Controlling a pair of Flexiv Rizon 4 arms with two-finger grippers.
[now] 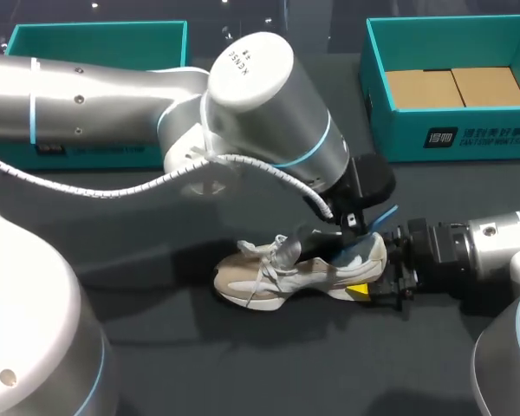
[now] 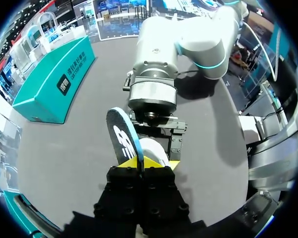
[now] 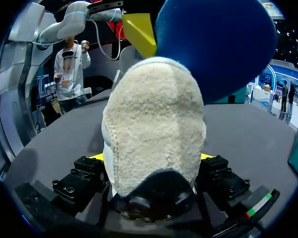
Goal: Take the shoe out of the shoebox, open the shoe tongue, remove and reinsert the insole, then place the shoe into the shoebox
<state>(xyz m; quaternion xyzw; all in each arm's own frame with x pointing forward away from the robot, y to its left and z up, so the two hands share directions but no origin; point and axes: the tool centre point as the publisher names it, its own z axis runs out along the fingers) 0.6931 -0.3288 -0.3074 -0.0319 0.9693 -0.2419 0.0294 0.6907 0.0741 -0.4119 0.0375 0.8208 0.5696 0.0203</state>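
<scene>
From upper left, left arm spans to centre frame, left gripper pinched on insole; right gripper, lower right, clamps shoe heel.

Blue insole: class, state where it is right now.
Head view, right of centre: the blue insole rises from the heel of the sneaker, pinched in the left claw; the right claw holds that heel.

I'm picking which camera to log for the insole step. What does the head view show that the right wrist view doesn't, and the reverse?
Only the head view: the whole shoe with its laces. Only the right wrist view: a close look at the right gripper clamping the fuzzy heel from both sides. Both: the blue insole above the heel, with the left gripper on it.
</scene>
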